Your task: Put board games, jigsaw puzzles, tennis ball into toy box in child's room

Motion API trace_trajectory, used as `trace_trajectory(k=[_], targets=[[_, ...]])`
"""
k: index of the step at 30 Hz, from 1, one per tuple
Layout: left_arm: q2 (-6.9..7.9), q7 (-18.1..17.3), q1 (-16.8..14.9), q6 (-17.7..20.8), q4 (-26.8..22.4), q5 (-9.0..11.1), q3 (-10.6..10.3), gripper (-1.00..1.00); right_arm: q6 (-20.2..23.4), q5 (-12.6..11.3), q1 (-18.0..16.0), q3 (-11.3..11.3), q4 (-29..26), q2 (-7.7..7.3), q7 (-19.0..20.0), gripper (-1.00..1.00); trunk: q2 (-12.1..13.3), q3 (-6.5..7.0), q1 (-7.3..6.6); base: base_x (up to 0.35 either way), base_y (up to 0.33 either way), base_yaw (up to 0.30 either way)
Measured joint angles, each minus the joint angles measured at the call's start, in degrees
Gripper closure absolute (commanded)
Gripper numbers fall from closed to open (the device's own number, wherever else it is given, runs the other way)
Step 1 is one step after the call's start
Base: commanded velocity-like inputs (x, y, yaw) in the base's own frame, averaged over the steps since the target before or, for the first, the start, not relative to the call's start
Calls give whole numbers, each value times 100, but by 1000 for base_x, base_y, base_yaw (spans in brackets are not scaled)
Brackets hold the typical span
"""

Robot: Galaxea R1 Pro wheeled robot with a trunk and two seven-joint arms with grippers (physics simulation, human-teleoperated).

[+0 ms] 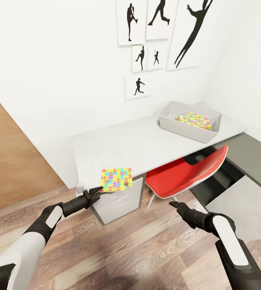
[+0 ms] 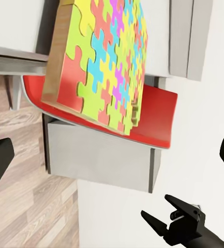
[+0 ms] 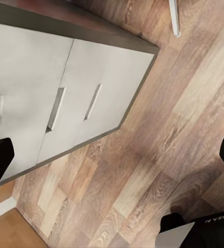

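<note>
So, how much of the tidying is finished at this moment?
Done: one jigsaw puzzle lies in the toy box. In hand: nothing; the left gripper is open near the second puzzle at the table edge. Left: that puzzle; other toys aren't visible.

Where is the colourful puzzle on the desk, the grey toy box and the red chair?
jigsaw puzzle [image 1: 116, 179], head view, middle of its top face.
toy box [image 1: 182, 130], head view, its near side wall.
red chair [image 1: 178, 177], head view, the seat.

White walls [image 1: 58, 60] carried black silhouette prints [image 1: 158, 40]; a red chair [image 1: 186, 173] stood on the wood-plank floor [image 1: 138, 249].
</note>
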Motion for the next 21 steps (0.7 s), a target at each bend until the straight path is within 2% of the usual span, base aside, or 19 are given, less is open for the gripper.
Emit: trace_trajectory(k=[21], targets=[[0, 0, 0, 0, 0, 1, 0, -100, -2, 0, 0, 0, 0, 0, 0, -100, -1, -42, -1, 61, 0, 0]])
